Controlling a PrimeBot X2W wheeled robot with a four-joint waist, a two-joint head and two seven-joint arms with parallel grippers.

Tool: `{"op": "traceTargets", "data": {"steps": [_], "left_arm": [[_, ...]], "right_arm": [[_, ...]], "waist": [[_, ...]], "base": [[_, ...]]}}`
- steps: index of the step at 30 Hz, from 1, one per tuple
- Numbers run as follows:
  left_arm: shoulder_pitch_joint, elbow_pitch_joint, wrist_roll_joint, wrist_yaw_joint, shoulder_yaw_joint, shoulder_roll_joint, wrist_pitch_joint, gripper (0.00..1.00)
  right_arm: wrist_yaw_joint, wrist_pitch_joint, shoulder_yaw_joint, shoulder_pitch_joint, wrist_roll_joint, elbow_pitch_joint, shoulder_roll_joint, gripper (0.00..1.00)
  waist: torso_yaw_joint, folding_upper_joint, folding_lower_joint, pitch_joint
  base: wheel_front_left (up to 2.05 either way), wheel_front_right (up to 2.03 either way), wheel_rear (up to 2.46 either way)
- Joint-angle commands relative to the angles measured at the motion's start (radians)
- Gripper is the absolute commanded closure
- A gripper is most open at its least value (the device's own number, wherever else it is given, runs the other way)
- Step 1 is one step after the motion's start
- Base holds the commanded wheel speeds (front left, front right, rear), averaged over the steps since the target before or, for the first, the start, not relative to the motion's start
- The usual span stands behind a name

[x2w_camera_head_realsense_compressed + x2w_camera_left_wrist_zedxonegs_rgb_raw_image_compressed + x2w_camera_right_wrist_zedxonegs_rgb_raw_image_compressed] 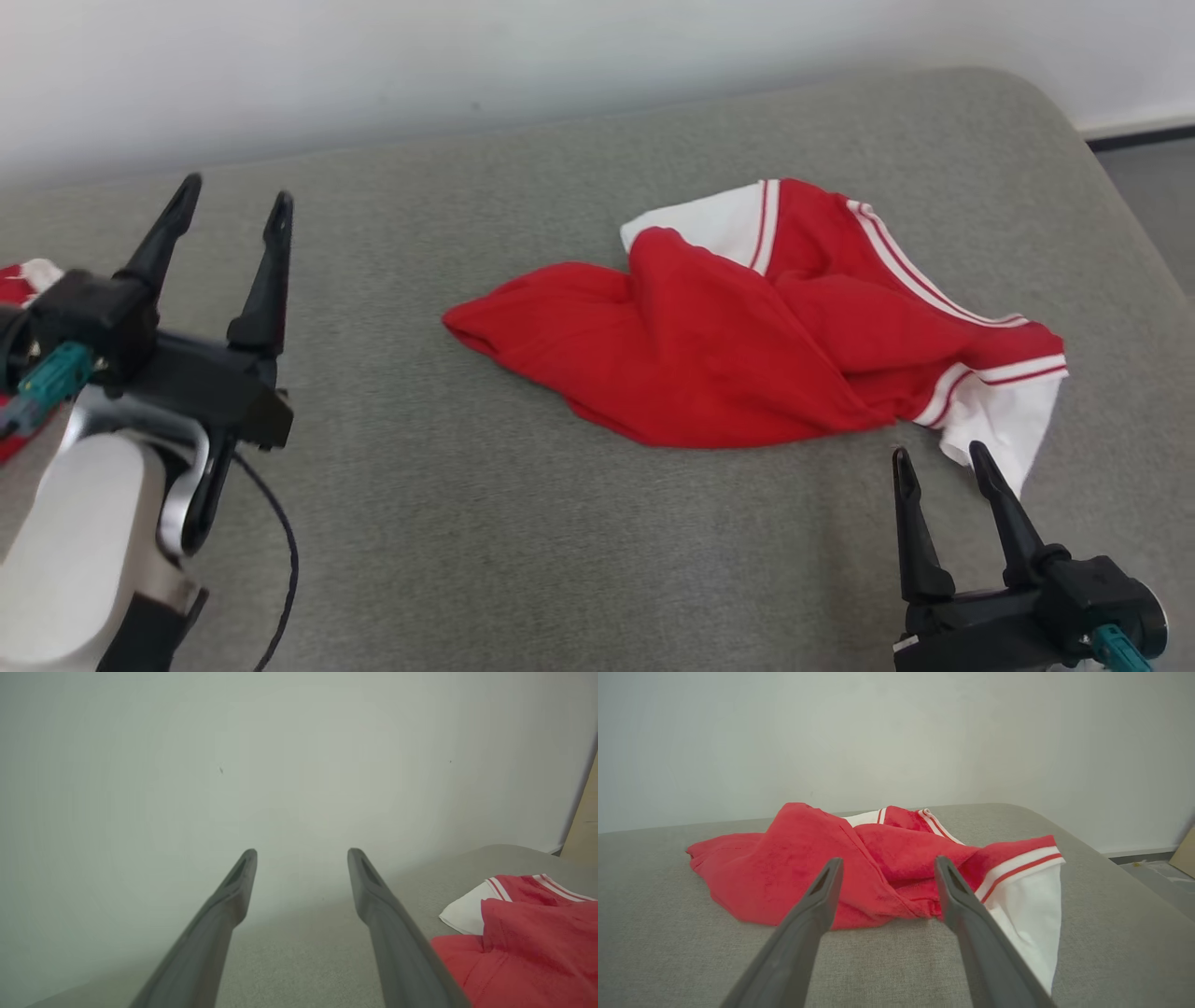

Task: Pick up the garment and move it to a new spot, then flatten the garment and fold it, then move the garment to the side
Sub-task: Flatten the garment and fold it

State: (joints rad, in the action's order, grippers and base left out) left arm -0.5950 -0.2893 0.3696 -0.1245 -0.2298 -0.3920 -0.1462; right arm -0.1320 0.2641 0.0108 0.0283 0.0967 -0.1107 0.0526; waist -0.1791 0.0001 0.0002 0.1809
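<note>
Garment: the garment (pixel 728 345) is bright red cloth with two white panels, each joined to the red by a band of thin red and white stripes
Lay: crumpled, not spread; a thick red fold runs over the middle and a flatter red lobe reaches out to the left, ending in a rounded edge
White parts: one panel peeks out at the far side behind the red fold; the other hangs off the near right corner and tapers to a point
Place: on the grey padded surface (pixel 467 523), right of centre in the head view and nearer its rounded far right corner, all of it resting on the padding
Right gripper: the right gripper (pixel 939 455) has its fingers spread wide with nothing between them, aimed at the near edge of the cloth, just beside the white corner; whether a tip touches the white cannot be told
Left gripper: the left gripper (pixel 236 191) is also spread wide and empty, well apart from the cloth on its left, pointing towards the pale wall (pixel 373 65)
Hard to make out: which part is neck, sleeve or hem; the lower layers are covered by the top fold
Cut off: in the left wrist view the cloth runs out of the right edge and behind one finger
Left edge: a red and white scrap (pixel 19 280) sits behind the left gripper, too cut off to name
Far right: a strip of grey floor (pixel 1148 196) beyond the padding
</note>
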Motion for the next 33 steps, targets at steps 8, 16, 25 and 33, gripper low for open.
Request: {"op": "traceTargets", "data": {"steps": [8, 16, 25, 33], "left_arm": [[-0.134, -0.118, 0.06, -0.005, -0.109, 0.021, 0.048, 0.0], [-0.202, -0.239, 0.134, -0.005, -0.238, 0.023, 0.083, 0.0], [-0.263, -0.348, 0.23, -0.005, -0.432, 0.007, 0.175, 0.0], [-0.298, -0.436, 0.306, -0.005, -0.57, 0.004, 0.244, 0.0]], "right_arm": [[0.002, 0.001, 0.014, 0.022, 0.036, -0.005, -0.003, 0.0], [0.002, 0.001, 0.015, 0.029, 0.038, -0.006, -0.003, 0.0], [0.002, 0.0, 0.019, 0.031, 0.041, -0.017, -0.003, 0.0], [0.002, 0.001, 0.019, 0.034, 0.037, -0.021, -0.003, 0.0]], "waist": [[-0.12, -0.0001, -0.0002, 0.076], [-0.16, -0.0001, -0.0002, 0.082], [-0.184, -0.0001, -0.0002, 0.079], [-0.208, -0.0001, -0.0002, 0.078]], "base": [[0.0, 0.0, 0.0], [0.0, 0.0, 0.0], [0.0, 0.0, 0.0], [0.0, 0.0, 0.0]]}}
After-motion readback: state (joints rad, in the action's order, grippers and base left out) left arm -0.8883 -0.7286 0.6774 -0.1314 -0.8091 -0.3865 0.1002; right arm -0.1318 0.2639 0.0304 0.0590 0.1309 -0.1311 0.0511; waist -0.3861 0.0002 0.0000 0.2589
